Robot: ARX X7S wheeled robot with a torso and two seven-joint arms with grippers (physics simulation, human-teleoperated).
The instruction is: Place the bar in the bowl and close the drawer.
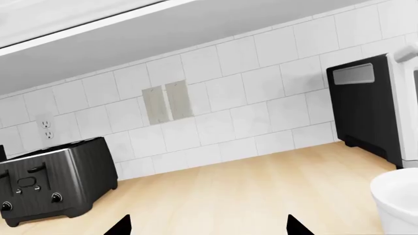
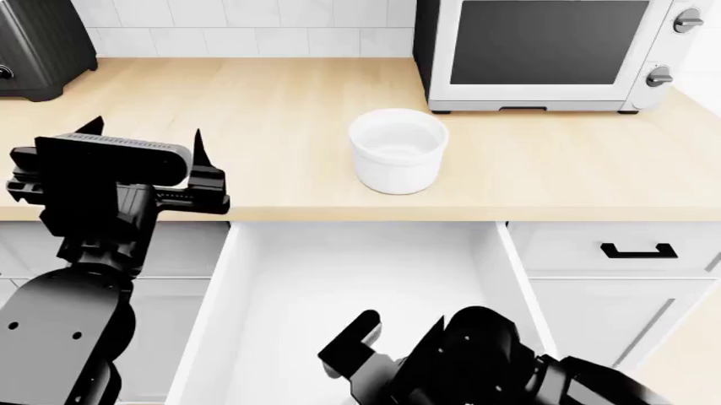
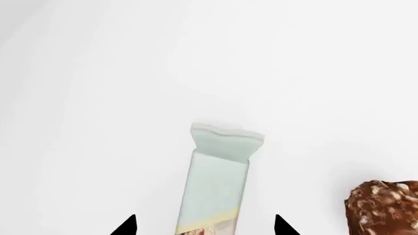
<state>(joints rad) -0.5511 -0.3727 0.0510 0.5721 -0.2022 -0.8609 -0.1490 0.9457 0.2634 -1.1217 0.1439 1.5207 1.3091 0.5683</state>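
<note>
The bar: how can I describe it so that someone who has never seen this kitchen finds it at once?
Below the wooden counter, a wide white drawer stands open. The bar lies flat on its floor, right under the right gripper. It is slim and flat with a pale crimped end, unlike the brown lumpy ball beside it.

A pale wooden surface (image 2: pixel 282 93) meets a white tiled wall (image 2: pixel 248 34). A microwave (image 2: pixel 552 51) stands upper right, a black toaster (image 2: pixel 40 42) upper left.

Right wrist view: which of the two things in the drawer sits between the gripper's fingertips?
The bar, flat and pale-wrapped, lies centred between the right gripper tips. The brown lumpy ball sits off to one side.
</note>
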